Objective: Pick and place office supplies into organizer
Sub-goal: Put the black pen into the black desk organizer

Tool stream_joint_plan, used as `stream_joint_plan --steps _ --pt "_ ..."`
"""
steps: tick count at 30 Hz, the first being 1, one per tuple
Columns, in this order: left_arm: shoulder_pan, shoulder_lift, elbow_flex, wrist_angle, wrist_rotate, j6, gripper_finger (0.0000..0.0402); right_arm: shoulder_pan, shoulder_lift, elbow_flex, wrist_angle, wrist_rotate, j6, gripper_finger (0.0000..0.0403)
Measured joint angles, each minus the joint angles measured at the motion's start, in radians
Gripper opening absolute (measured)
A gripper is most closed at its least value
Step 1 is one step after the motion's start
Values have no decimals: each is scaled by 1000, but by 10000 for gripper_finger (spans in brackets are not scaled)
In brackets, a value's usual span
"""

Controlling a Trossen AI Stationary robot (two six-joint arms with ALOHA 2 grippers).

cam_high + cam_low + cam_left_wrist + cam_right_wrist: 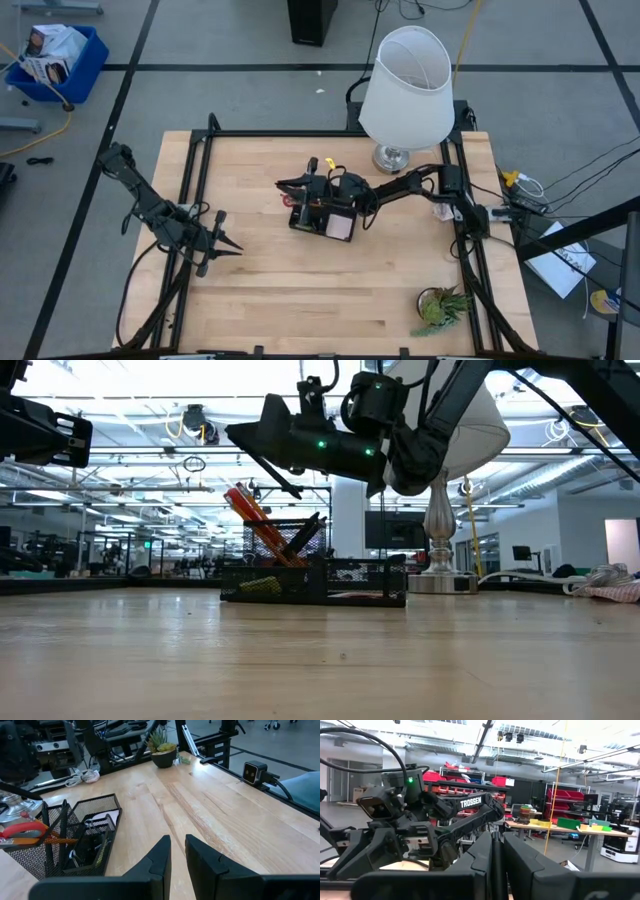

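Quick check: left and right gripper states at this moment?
Left gripper: slightly open, empty, over bare table.
Right gripper: shut on a thin black pen-like item, above the organizer.

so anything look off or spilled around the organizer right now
Nothing stands out. The organizer sits flat on the table, the scissors and pencils lean inside it, and no supplies lie loose on the wood.

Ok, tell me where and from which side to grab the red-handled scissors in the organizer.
Grip the scissors by their red handles, coming from above. They stand slanted in the organizer, in its taller mesh section, handles uppermost, so only that end is free; the blades are sunk among the pencils.
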Motion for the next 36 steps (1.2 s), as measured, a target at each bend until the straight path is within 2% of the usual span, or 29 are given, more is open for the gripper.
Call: stream_joint_plan --steps 13,27,32,36 --pt "0 0 0 0 0 0 63 0 0 0 -14 0 4 52" --pt "0 0 0 0 0 0 63 0 0 0 -15 0 1 43" --pt "0 0 0 0 0 0 63 8 0 0 -111 2 -67 43" --pt "0 0 0 0 0 0 63 43 1 40 -297 23 -154 51"
